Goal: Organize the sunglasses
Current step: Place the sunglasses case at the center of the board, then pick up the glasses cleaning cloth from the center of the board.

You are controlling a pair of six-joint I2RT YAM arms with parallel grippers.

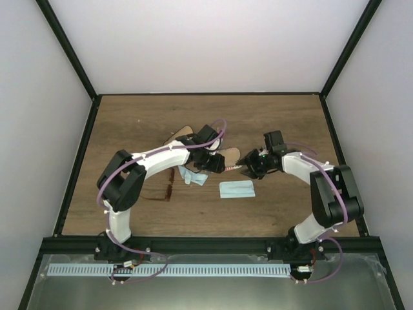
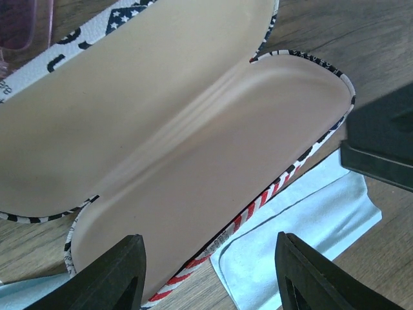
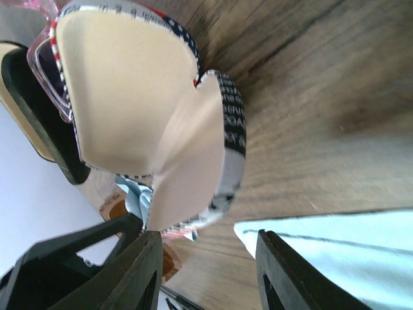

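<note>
The sunglasses (image 1: pixel 161 190), a thin dark reddish-brown frame, lie on the wooden table left of centre, apart from both grippers. They show in part in the right wrist view. The red-and-white striped case (image 1: pixel 229 158) lies open between the grippers, and its tan lining fills the left wrist view (image 2: pixel 193 148) and shows in the right wrist view (image 3: pixel 135 90). My left gripper (image 1: pixel 216 165) (image 2: pixel 210 278) is open and empty over the case's near edge. My right gripper (image 1: pixel 244 169) (image 3: pixel 206 271) is open and empty just right of the case.
A flat light blue cloth (image 1: pixel 237 188) (image 2: pixel 303 232) (image 3: pixel 335 252) lies in front of the case. A crumpled blue cloth (image 1: pixel 192 175) lies under the left arm. A tan oval case (image 1: pixel 181 134) lies behind. A pink translucent piece (image 2: pixel 19 26) (image 3: pixel 48 77) sits by the case's far edge.
</note>
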